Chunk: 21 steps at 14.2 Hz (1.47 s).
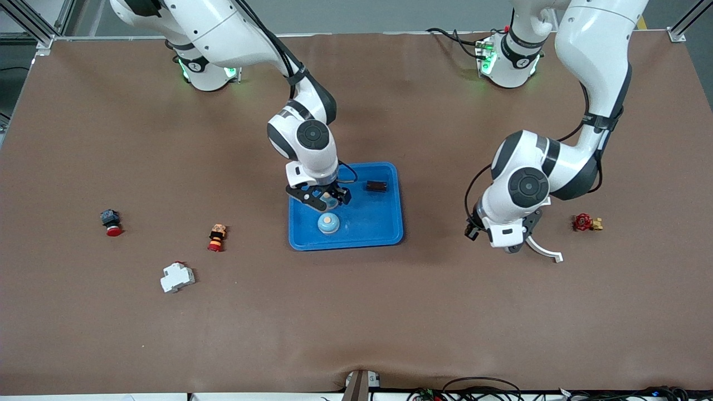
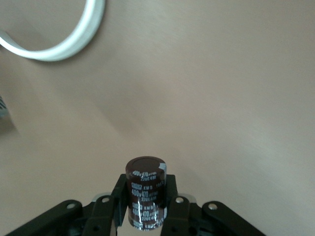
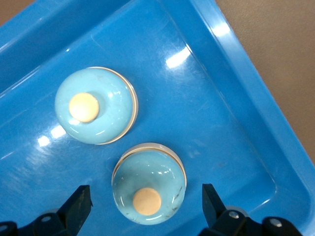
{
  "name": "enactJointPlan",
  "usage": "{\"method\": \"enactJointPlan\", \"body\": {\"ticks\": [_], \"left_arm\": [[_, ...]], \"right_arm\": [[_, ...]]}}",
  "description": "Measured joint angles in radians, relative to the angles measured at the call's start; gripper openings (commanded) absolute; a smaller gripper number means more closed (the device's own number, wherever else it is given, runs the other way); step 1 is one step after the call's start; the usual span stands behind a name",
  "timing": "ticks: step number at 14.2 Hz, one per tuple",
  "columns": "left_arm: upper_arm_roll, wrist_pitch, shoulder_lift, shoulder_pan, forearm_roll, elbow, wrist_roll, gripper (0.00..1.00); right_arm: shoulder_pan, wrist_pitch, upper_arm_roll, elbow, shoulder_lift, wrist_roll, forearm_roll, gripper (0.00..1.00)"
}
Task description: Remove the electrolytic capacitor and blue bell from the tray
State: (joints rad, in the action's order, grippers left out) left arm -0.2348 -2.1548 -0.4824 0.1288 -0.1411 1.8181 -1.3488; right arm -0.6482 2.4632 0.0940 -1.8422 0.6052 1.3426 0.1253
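Note:
My right gripper (image 1: 325, 201) is low in the blue tray (image 1: 384, 234). It is open, with its fingers on either side of a light blue bell (image 3: 148, 190) with a tan button, not touching it. A second light blue bell (image 3: 96, 105) sits beside the first in the tray, and it shows in the front view (image 1: 328, 223) nearer to the camera than the gripper. My left gripper (image 2: 145, 201) is shut on a dark brown capacitor (image 2: 145, 184) and holds it on its side over the bare table toward the left arm's end. The capacitor is hidden in the front view, where the left gripper (image 1: 513, 244) points down.
A small black part (image 1: 376, 185) lies in the tray's corner. A white curved strip (image 1: 546, 250) lies by the left gripper, and a red valve (image 1: 585, 223) lies close by. Toward the right arm's end lie a red push-button (image 1: 111, 221), an orange-red part (image 1: 216, 237) and a white breaker (image 1: 177, 277).

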Motion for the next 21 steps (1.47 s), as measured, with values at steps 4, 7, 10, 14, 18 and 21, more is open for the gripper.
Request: {"method": "enactJointPlan", "body": {"ticks": [4,7,10,14,18,21], "left_arm": [[0.000,-0.002,0.001,-0.013,-0.033,0.074,0.000,0.00],[0.000,-0.054,0.002,-0.033,-0.069,0.142,0.000,0.00],[0.000,-0.181,-0.001,-0.044,-0.072,0.233,0.000,0.00],[0.000,-0.211,-0.013,-0.044,-0.073,0.258,0.000,0.03],[0.001,-0.217,-0.013,-0.066,-0.077,0.249,0.000,0.19],[0.001,-0.220,-0.013,-0.095,-0.112,0.238,0.000,0.88]], "right_arm": [[0.000,0.012,-0.001,0.000,0.002,0.000,0.000,1.00],[0.000,0.027,-0.002,0.000,0.006,0.000,0.007,1.00],[0.000,0.028,-0.006,0.001,0.006,0.000,0.027,0.97],[0.000,0.028,-0.009,0.000,0.006,0.000,0.040,0.78],[0.000,0.028,-0.010,0.001,0.006,0.001,0.057,0.31],[0.000,0.028,-0.010,0.002,0.006,0.001,0.059,0.00]]}}
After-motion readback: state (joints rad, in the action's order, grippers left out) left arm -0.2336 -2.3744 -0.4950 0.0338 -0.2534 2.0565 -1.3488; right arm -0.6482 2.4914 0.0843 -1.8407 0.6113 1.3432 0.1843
